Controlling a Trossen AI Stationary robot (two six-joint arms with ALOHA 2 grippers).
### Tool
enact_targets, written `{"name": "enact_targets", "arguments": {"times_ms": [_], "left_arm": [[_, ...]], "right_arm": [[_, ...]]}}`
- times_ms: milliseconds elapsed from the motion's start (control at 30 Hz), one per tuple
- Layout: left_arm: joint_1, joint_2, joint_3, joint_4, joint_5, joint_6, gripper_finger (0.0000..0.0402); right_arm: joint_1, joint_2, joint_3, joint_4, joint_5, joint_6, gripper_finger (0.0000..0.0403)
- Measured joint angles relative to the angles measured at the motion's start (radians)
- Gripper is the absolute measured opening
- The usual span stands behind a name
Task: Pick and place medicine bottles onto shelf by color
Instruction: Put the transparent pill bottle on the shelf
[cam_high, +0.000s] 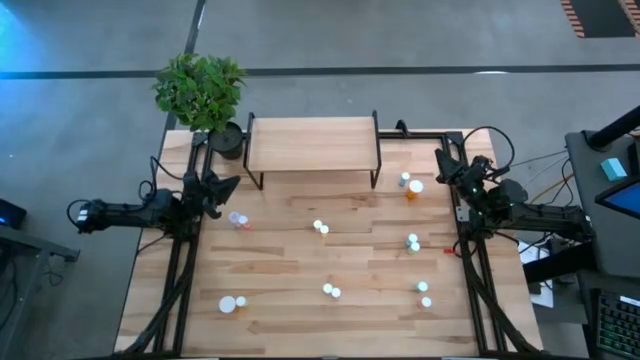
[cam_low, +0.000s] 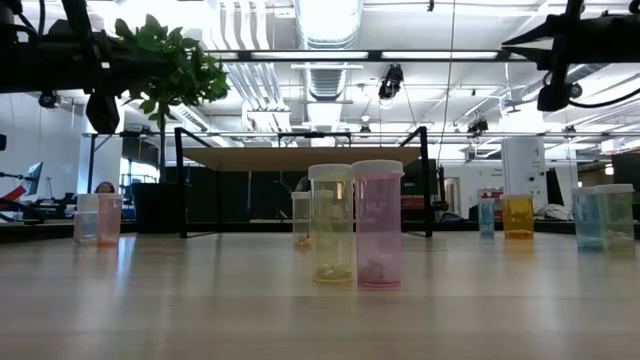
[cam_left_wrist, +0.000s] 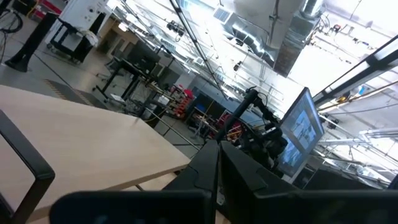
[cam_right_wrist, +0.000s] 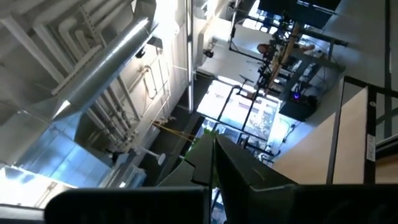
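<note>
Closest to the table's front edge stand a white-capped bottle pair at the left (cam_high: 232, 303), a yellow and a pink bottle side by side near the middle (cam_low: 356, 224), and two teal bottles at the right (cam_high: 423, 292). Farther in are a middle pair (cam_high: 321, 228), a pink pair at the left (cam_high: 238, 219), and a teal pair at the right (cam_high: 413, 242). Beyond them, an orange bottle (cam_high: 414, 188) stands with a smaller one just beside the shelf's right legs. The shelf (cam_high: 311, 144) sits at the far edge with its top bare, and a potted plant (cam_high: 203, 92) stands at its left. The left gripper (cam_high: 222, 185) hangs at the table's left side, fingers pressed together and holding nothing. The right gripper (cam_high: 447, 168) waits at the right side, likewise closed and empty.
</note>
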Motion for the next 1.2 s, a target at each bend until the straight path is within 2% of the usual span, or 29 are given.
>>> {"name": "enact_targets", "arguments": {"times_ms": [133,333,500,633,767,900,1033,1200], "left_arm": [[0.000,0.000,0.000,0.001,0.000,-0.038,0.0000],[0.000,0.021,0.036,-0.013,0.001,-0.072,0.0000],[0.000,0.071,0.098,-0.083,0.017,-0.073,0.0000],[0.000,0.142,0.183,-0.207,0.040,-0.100,0.0000],[0.001,0.227,0.304,-0.445,0.007,-0.108,0.0000],[0.001,0.306,0.415,-0.632,-0.048,-0.210,0.0000],[0.001,0.356,0.486,-0.648,-0.050,-0.334,0.0000],[0.001,0.373,0.538,-0.649,-0.038,-0.541,0.0000]], "right_arm": [[0.000,0.000,0.000,0.000,0.018,0.001,0.0009],[0.000,0.000,0.000,-0.003,-0.015,0.003,0.0009],[0.000,0.000,0.000,-0.001,-0.096,0.024,0.0009],[0.000,0.028,0.045,-0.002,-0.191,0.014,0.0009],[0.000,0.102,0.154,-0.040,-0.244,-0.108,0.0009],[0.000,0.195,0.312,-0.173,-0.244,-0.261,0.0009],[0.000,0.297,0.478,-0.365,-0.244,-0.346,0.0009],[0.000,0.422,0.677,-0.635,-0.243,-0.362,0.0009]]}}
